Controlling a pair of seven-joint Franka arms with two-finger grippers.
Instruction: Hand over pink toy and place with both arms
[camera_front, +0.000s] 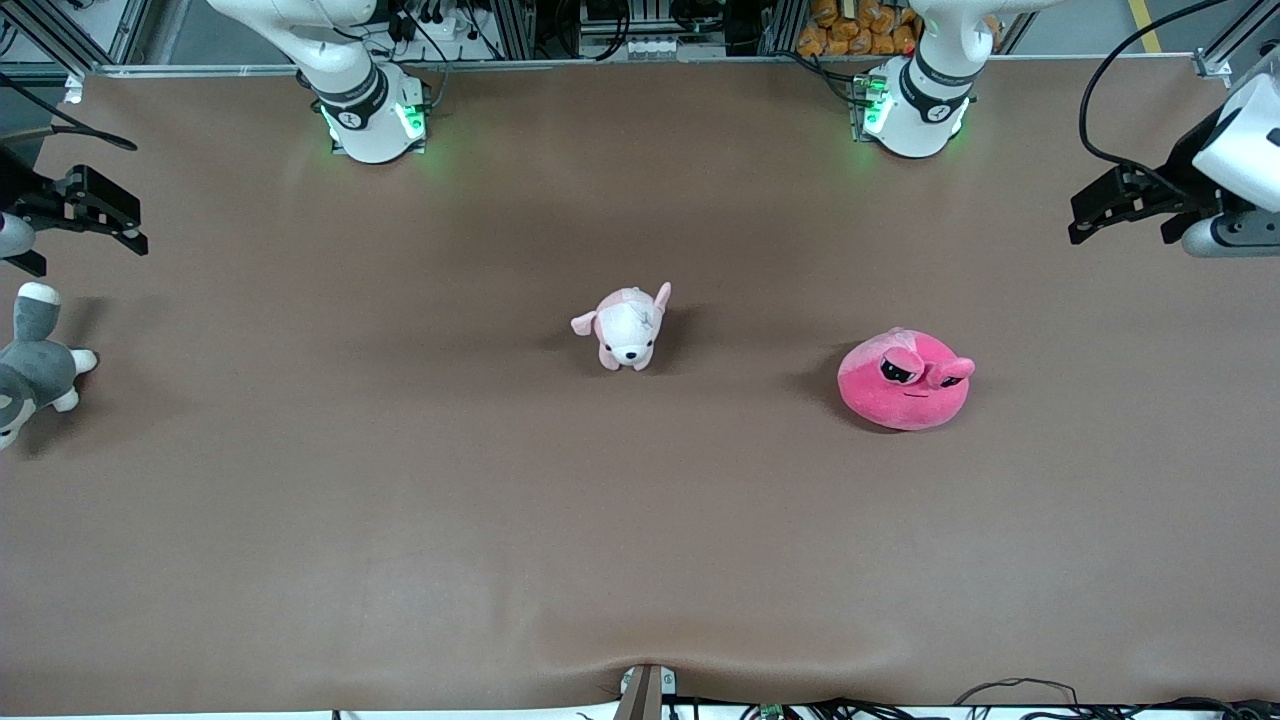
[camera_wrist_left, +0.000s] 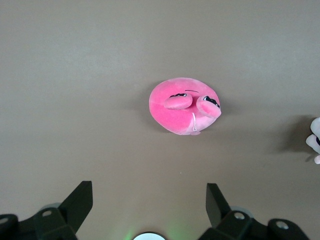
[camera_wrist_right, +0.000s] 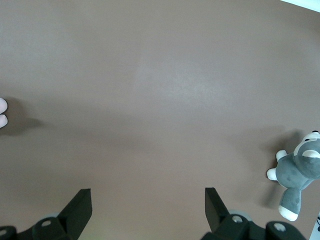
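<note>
The pink toy (camera_front: 905, 380), a round hot-pink plush with sleepy black eyes, lies on the brown table (camera_front: 400, 520) toward the left arm's end. It also shows in the left wrist view (camera_wrist_left: 185, 106). My left gripper (camera_front: 1085, 215) is open and empty, up in the air over the table's edge at the left arm's end, well apart from the toy; its own view shows the wide-open gripper (camera_wrist_left: 149, 189). My right gripper (camera_front: 135, 228) is open and empty over the right arm's end of the table, and it shows the same way in its own view (camera_wrist_right: 147, 192).
A small pale pink-and-white puppy plush (camera_front: 627, 327) stands at the table's middle, beside the pink toy. A grey-and-white plush animal (camera_front: 30, 375) lies at the right arm's end, below the right gripper; it also shows in the right wrist view (camera_wrist_right: 300, 172).
</note>
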